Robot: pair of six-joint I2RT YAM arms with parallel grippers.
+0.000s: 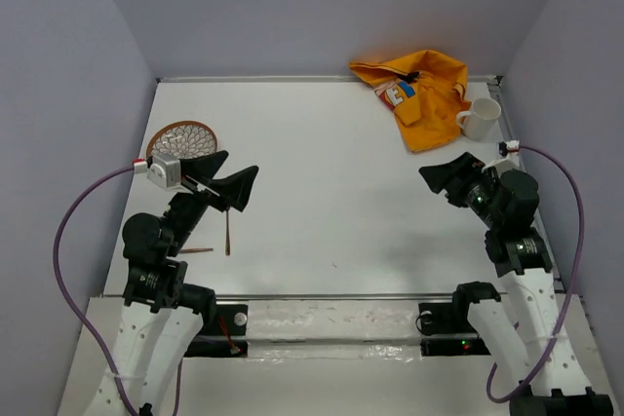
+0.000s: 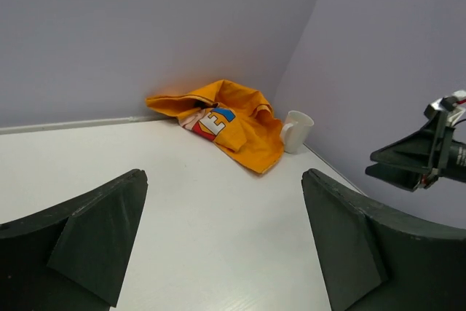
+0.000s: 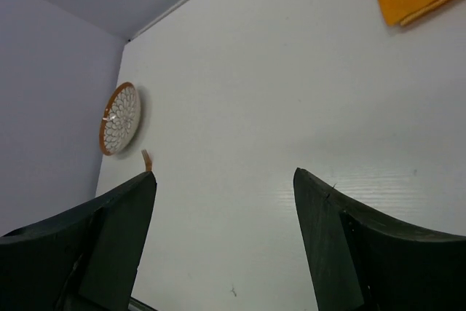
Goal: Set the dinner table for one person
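Left gripper (image 1: 232,180) wide, empty, over the desk (image 1: 331,172) | right gripper (image 1: 450,174) wide, empty | plate (image 1: 182,139) beyond-left of left gripper | orange T-shirt (image 1: 421,94), mug (image 1: 480,119) beyond right gripper | probable opener: pinch one T-shirt edge low, keeping off the mug.

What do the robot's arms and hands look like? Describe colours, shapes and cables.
The left arm and right arm are white below with black joints above. The left hand and right hand each have two matte black wedge-shaped fingers. A purple cable loops beside each arm.
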